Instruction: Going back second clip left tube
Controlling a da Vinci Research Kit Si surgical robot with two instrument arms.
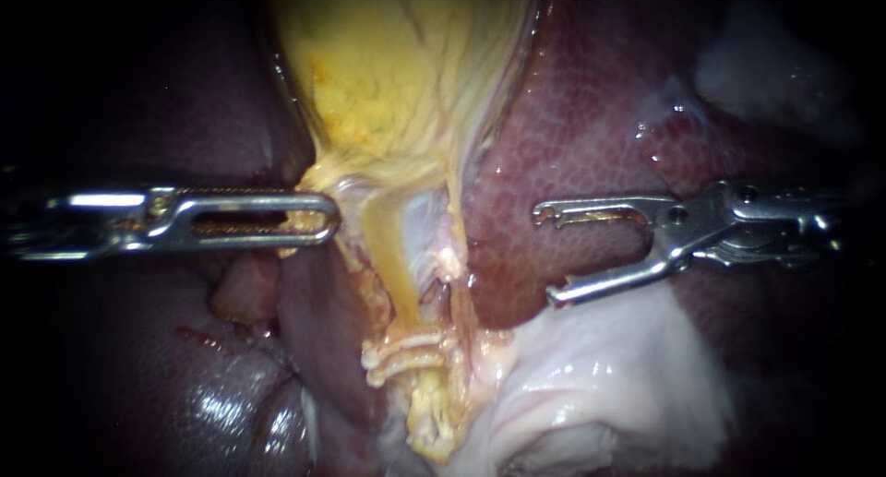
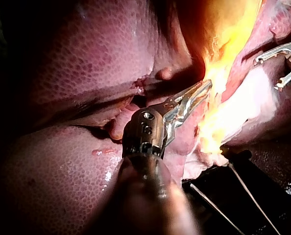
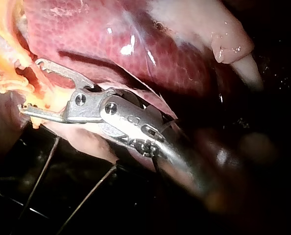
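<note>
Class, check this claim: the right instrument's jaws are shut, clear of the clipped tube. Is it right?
Not quite: the right instrument holds its jaws open and empty, as the endoscope view shows. It is clear of the clipped tube.

Looking through all three of my cameras I can read no writing, label, brand, number or sign: none stands on the liver [image 1: 591,117], the gallbladder [image 1: 397,62], the clips [image 1: 401,355], or anything else around the tissue

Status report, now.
Left instrument shut on gallbladder. Right instrument open, empty, over liver, off the tube. White clips on tube. Nothing between.
</note>
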